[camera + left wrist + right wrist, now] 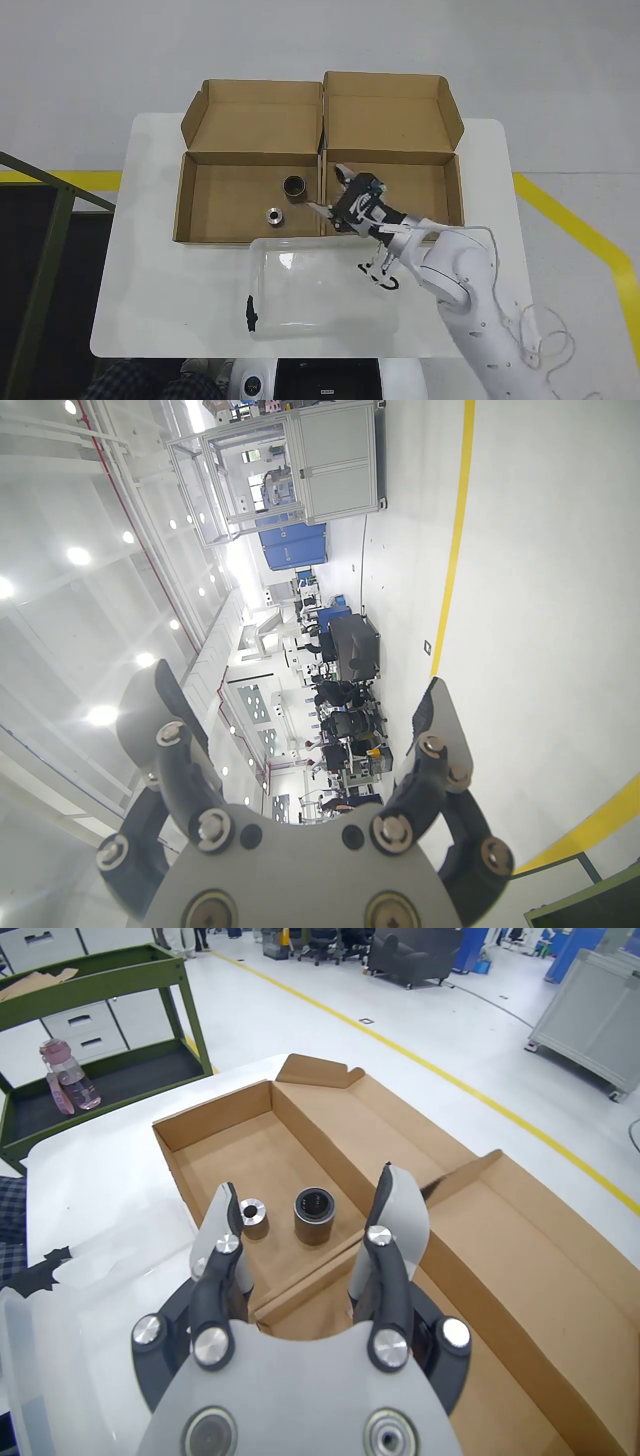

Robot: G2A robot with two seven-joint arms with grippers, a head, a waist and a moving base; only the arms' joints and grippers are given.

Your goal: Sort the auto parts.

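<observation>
So the right gripper (310,1180) has its fingers (400,1198) spread wide with nothing between them. It's hanging over the seam where the two cardboard boxes butt up against each other. Just past the fingertips, in the left box (167,1148), two parts stand upright, close together but not touching: a small silver bushing (253,1218) and a taller dark bearing (313,1223). The right box (500,1248) sits tight against it, and both have their lids folded open at the back. In front of the boxes on the white bench (150,250) there's a clear plastic bin (320,290). A black piece (250,313) is at the bin's left front corner, can't tell if it's inside or on the wall. The left gripper (300,672) is away from all that, fingers apart too, gripping nothing, aimed out at the room.
</observation>
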